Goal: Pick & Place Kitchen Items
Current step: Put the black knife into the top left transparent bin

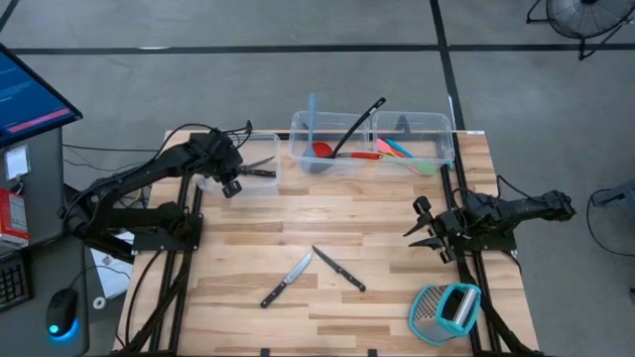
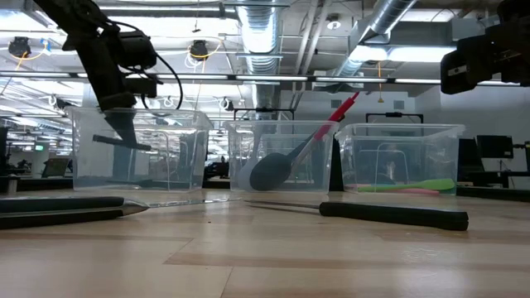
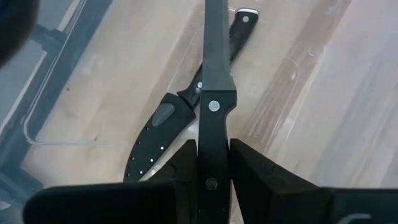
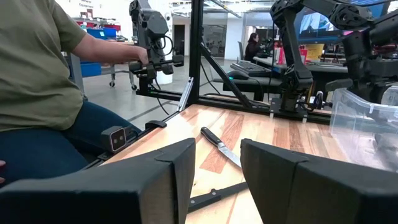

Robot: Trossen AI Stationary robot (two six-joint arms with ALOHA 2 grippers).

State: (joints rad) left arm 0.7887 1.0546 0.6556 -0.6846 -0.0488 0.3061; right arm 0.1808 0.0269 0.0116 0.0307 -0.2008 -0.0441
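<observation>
My left gripper (image 1: 233,177) is over the left clear bin (image 1: 210,184), shut on a black-handled knife (image 1: 260,171), which also shows in the low view (image 2: 120,141). One other dark-handled knife lies on that bin's floor. Two more black-handled knives (image 1: 287,280) (image 1: 339,268) lie flat on the table's near middle. The middle bin (image 1: 298,124) holds a black spoon (image 1: 357,124), a red spoon (image 1: 322,150) and a blue spatula (image 1: 311,114). The right bin (image 1: 446,134) holds coloured spatulas (image 1: 397,149). My right gripper (image 1: 422,228) is open and empty at the table's right. My left gripper pinches the knife's black riveted handle (image 3: 211,134) between its two fingers (image 3: 183,168), toward the handle's butt end. The fingers come from above, pointing down, and lie across the knife. The knife is about level and hangs clear of the bin's floor, inside its walls.
A teal-framed metal grater (image 1: 446,309) lies at the table's near right corner. A seated person (image 4: 43,93) is beyond the table's near edge, with a hand on a control rig. A monitor (image 1: 30,99) stands off the table's left.
</observation>
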